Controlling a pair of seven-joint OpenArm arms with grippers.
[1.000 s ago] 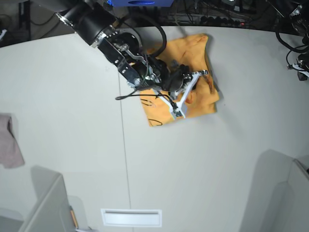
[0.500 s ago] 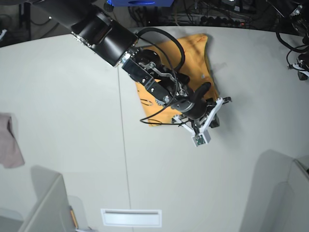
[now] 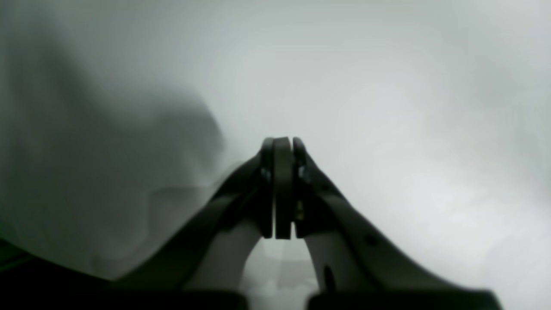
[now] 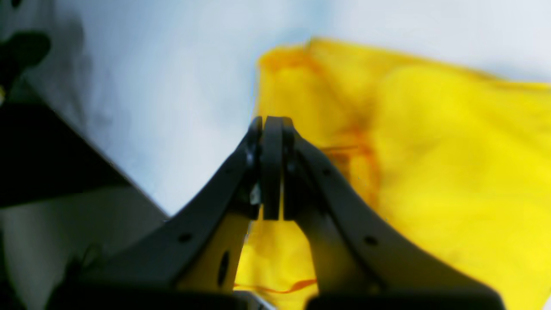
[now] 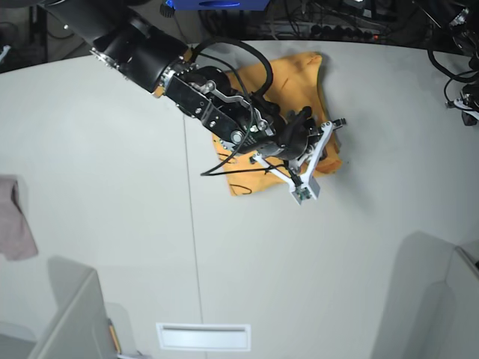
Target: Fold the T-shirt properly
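T-shirt [image 5: 303, 82] lies folded into a compact orange-yellow bundle on the far middle of the white table [image 5: 97, 149], just right of the table's seam. Part of a thin black curved line shows on its near left corner.

The right arm reaches in from the far left and covers much of the bundle. The right gripper [image 5: 320, 161] sits over the shirt's near right corner, at the edge where cloth meets table. In the right wrist view its fingers [image 4: 272, 168] are pressed together with no gap, and nothing shows between them. Yellow cloth fills the right side of that view and runs beneath the fingers; bare table lies to the left. The tips are held above the cloth, not touching it.

The left gripper [image 3: 282, 185] appears mainly in its own wrist view. Its fingers [image 3: 282, 189] are likewise closed flat against each other, holding nothing. Around them is only a pale, blurred grey surface with a darker shadow on the left. In the base view, only part of this gripper and dark cables show at the far right edge.

A small pinkish cloth [image 5: 13, 224] lies at the table's left edge, well apart from the shirt.
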